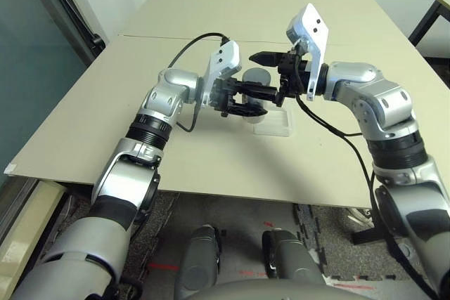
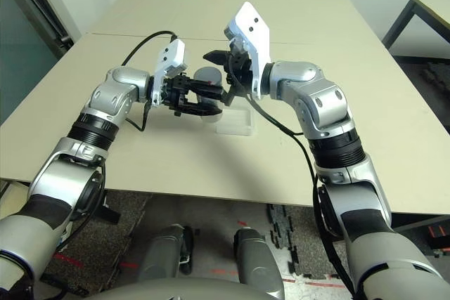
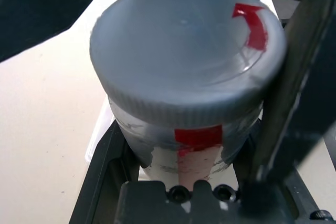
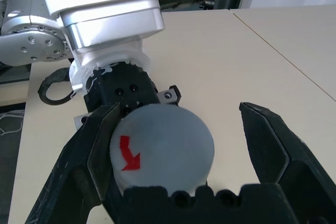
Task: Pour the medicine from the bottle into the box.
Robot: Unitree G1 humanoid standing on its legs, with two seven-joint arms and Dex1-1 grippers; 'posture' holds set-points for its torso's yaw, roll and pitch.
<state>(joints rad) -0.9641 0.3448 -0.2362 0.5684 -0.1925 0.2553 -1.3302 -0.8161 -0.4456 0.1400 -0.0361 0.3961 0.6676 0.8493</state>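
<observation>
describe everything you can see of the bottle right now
The bottle is small, with a wide grey ribbed cap still on, a red arrow on top and a red band below the cap. It stands upright, clamped at the body by the left gripper, beside the clear box. The open right gripper straddles the cap.

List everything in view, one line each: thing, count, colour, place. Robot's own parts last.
bottle: one, grey-silver with grey cap bearing a red arrow, held above the table's middle.
box: one, clear plastic, on the table just below and right of the bottle.
table: one, beige, filling the scene.
dark frame: one, black, beyond the table's right edge.
left pincer: one, black, shut on the bottle's body.
right pincer: one, black, open, fingers either side of the cap.
</observation>
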